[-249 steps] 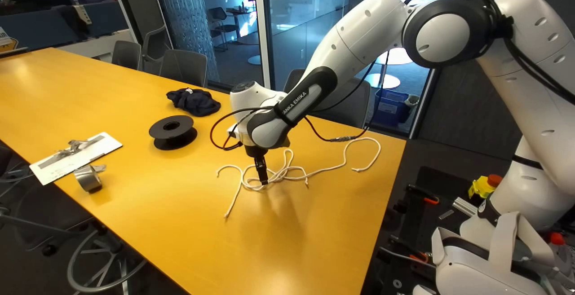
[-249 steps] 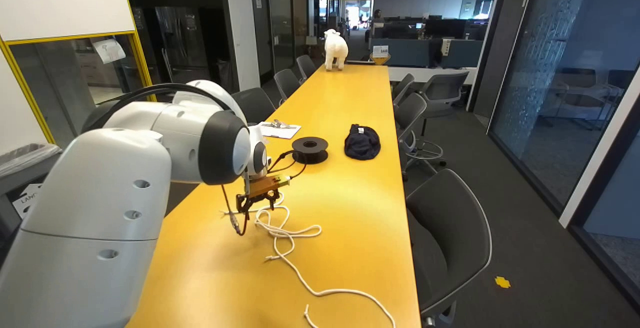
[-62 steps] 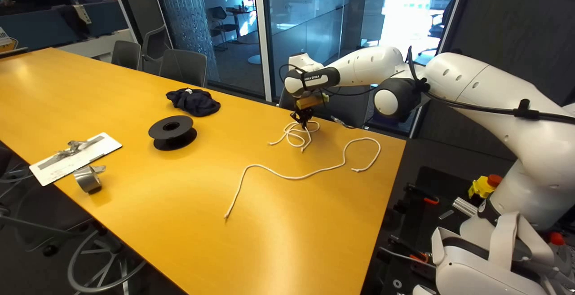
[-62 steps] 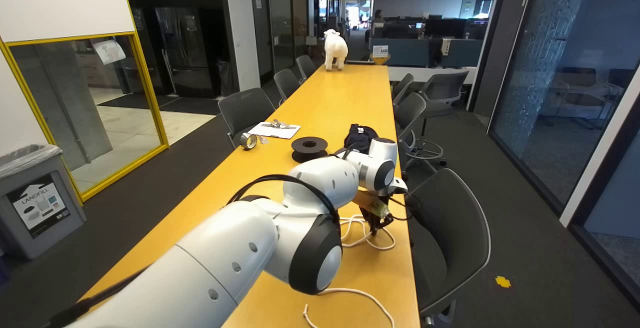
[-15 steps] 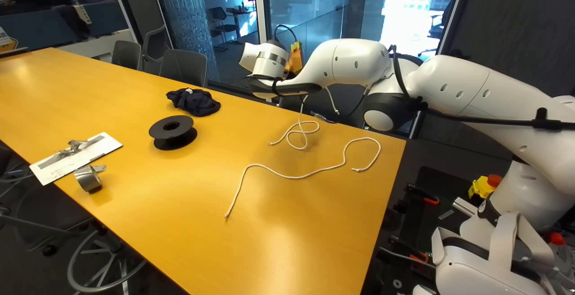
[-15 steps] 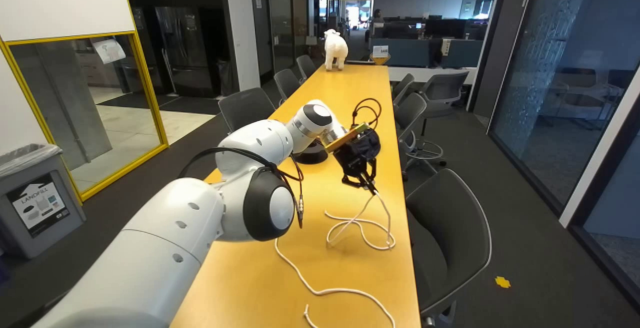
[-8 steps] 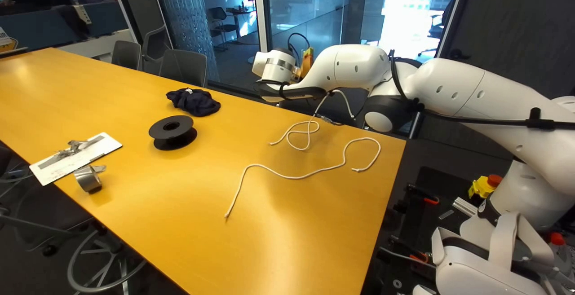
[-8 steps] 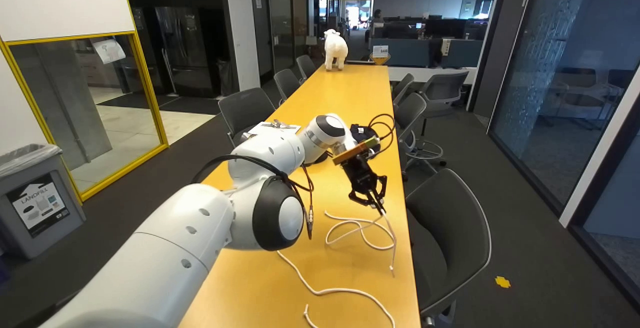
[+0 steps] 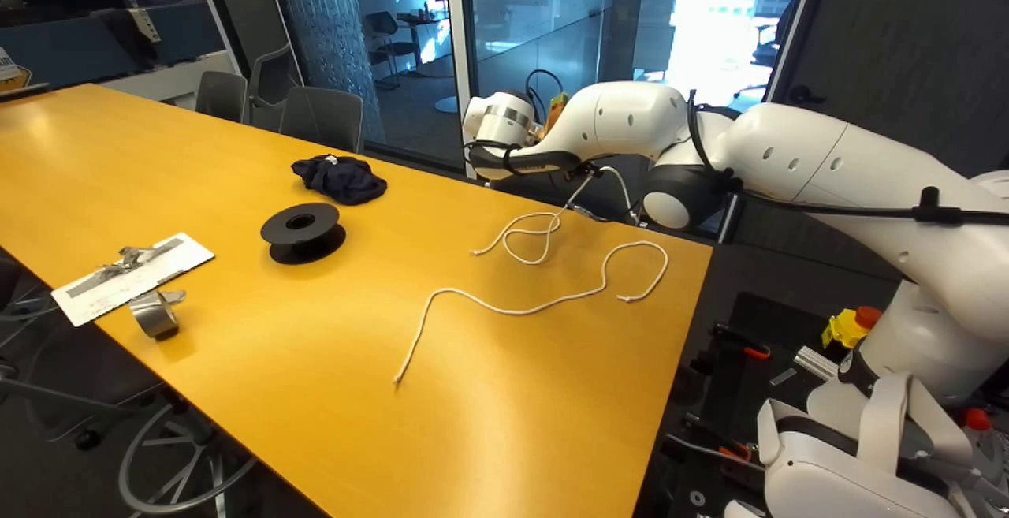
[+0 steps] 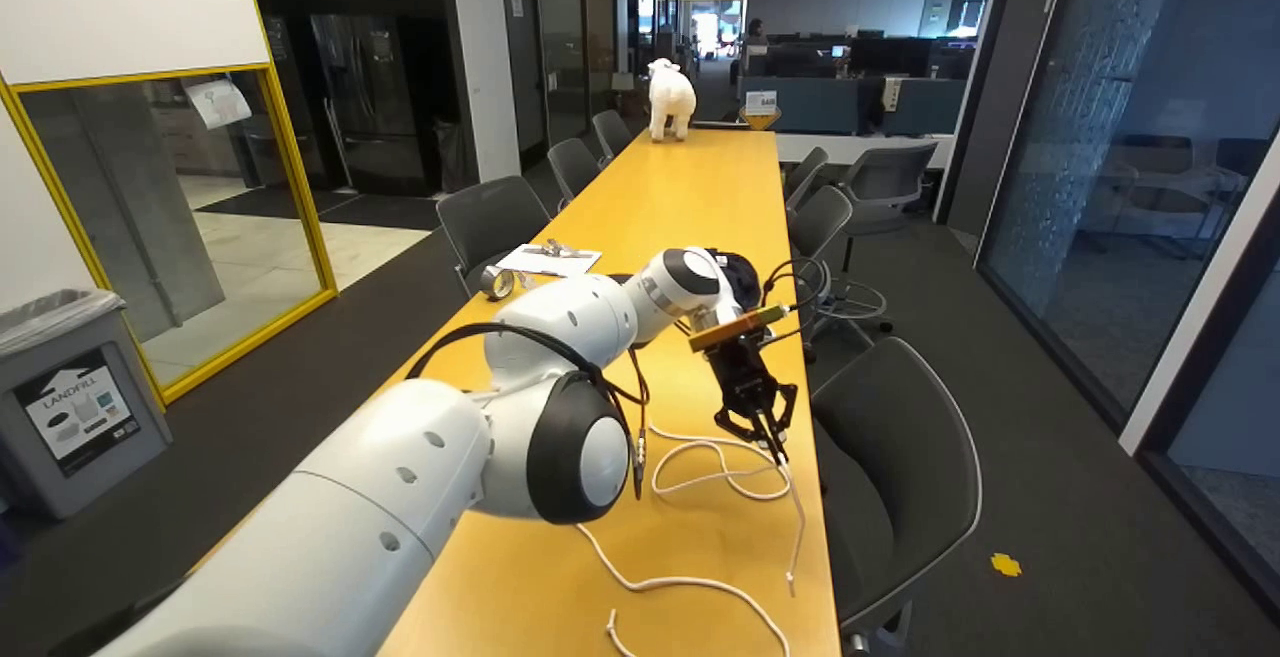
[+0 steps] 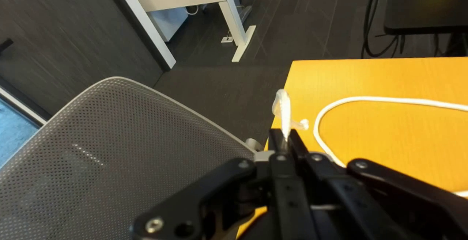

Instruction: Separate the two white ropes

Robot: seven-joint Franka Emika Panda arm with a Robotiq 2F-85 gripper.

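Evidently the left-hand things have been set aside for you: in an exterior view, the flat white board (image 9: 130,275) and the silver duct tape roll (image 9: 154,314) sit at the near edge of the table (image 9: 473,439), then come the black spool (image 9: 301,232) and the navy cloth (image 9: 339,180), probably placed there to leave you working room. Next lies the loose white rope (image 9: 516,312), one long wave with a hooked right end, crossing nothing. Behind it, the gripped white rope (image 9: 534,262) rests its loops on the table and rises rightward to your end effector (image 10: 779,455), its jaws pinched together on the strand, a tail dangling beyond. You likely hold it there to draw those loops clear of its twin; mind that tail, which could cross the hooked end if lowered there.

In the earliest frame the two ropes were tangled together; now they lie apart, so your task looks nearly done. Since half a second ago, your end effector has shifted toward the robot's base (image 9: 906,352), carrying the tail with it.
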